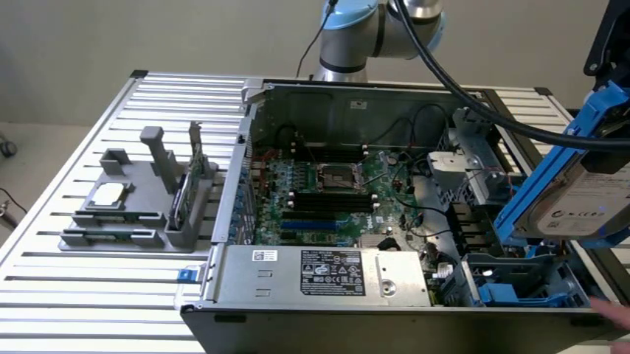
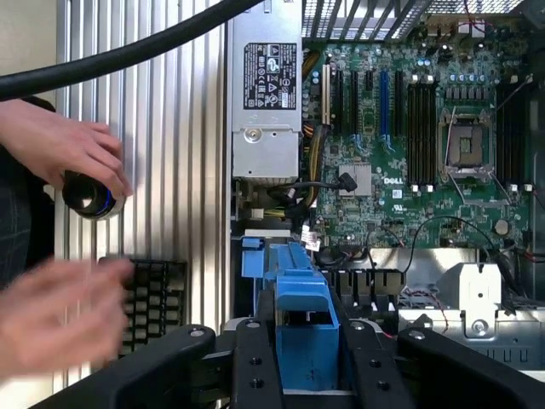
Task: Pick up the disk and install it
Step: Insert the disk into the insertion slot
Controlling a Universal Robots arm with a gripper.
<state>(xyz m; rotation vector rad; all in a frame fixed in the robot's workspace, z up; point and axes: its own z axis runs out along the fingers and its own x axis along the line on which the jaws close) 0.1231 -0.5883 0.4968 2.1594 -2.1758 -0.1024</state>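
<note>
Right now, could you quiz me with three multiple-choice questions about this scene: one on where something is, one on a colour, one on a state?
1. Where is the disk?
A. In a drawer.
B. On the floor.
C. In the air over the end of the computer case at the exterior view's right.

2. What colour is the disk's frame?
A. Red.
B. Blue.
C. Yellow.

3. How is the computer case?
A. Open.
B. Closed.
C. Upside down.

Answers:
1 C, the jaws hold it up, off every surface.
2 B, blue plastic runs along its edge.
3 A, the motherboard lies exposed.
</note>
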